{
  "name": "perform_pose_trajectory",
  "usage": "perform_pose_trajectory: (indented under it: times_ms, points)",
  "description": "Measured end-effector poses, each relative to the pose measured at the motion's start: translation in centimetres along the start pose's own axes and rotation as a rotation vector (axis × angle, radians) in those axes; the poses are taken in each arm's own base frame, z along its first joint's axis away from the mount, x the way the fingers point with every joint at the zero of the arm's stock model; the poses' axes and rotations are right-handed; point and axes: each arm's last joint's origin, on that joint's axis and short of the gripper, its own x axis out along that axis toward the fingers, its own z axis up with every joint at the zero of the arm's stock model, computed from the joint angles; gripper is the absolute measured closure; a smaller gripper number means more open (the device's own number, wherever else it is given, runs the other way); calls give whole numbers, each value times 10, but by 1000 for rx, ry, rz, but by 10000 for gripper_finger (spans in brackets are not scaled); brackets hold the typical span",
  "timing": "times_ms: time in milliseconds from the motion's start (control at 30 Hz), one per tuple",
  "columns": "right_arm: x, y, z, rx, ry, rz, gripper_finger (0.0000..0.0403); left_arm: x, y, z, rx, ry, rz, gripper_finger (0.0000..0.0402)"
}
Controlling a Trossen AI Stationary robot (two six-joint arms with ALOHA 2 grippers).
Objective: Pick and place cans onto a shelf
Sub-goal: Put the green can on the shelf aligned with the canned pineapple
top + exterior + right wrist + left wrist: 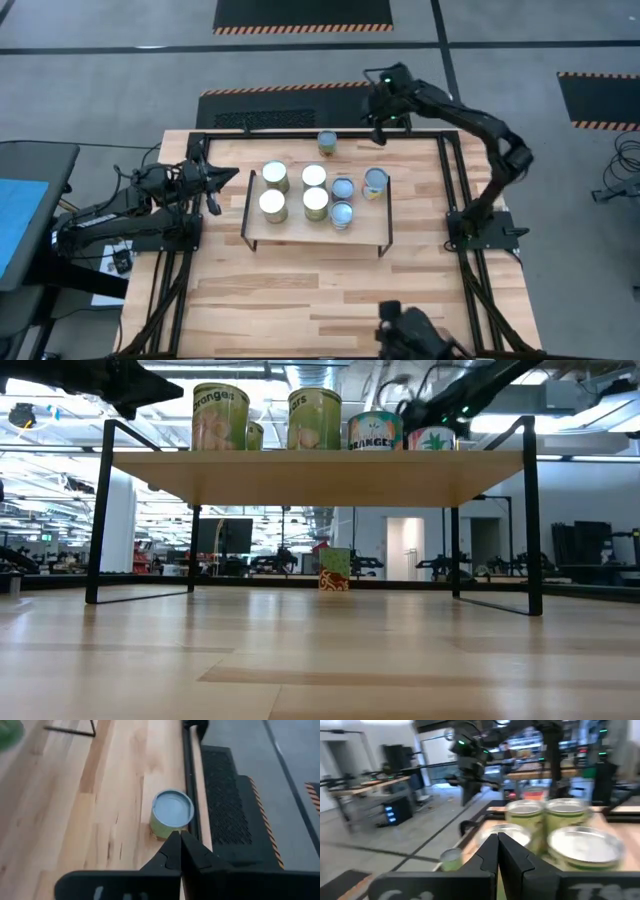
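Several cans (314,176) stand upright on the light-wood shelf (300,232) at the table's middle. One more can (327,143), green-sided with a greyish top, stands alone on the table near the far edge, behind the shelf; it also shows in the right wrist view (172,812) and under the shelf in the low view (335,570). My right gripper (379,130) hangs shut in the air to the right of this can, slanting down toward it, apart from it (179,837). My left gripper (228,178) is shut and level, just left of the shelf (497,839).
Black frame rails (446,170) run along the table's left, right and far edges. The shelf's thin black wire legs (100,510) stand at its corners. Bare wooden tabletop (330,300) lies on the near side of the shelf.
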Motion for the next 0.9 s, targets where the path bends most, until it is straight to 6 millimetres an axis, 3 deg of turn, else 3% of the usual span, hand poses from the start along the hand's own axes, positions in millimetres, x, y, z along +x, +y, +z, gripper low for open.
perform_pose_trajectory:
  times_ms: [200, 333, 667, 900]
  points:
    - [39, -17, -7, -13, 30, 37, 356, 0, 3, -1, -29, 14, 118, 401]
    - [52, -22, 0, -27, 28, 48, 318, 0, 4, -1, -44, 20, 123, 401]
    - [88, 2, 10, -150, 69, 122, 235, 0, 5, -3, -53, 42, 170, 401]
    - [90, 5, 13, -186, 70, 117, 211, 0, 5, -3, -56, 43, 173, 401]
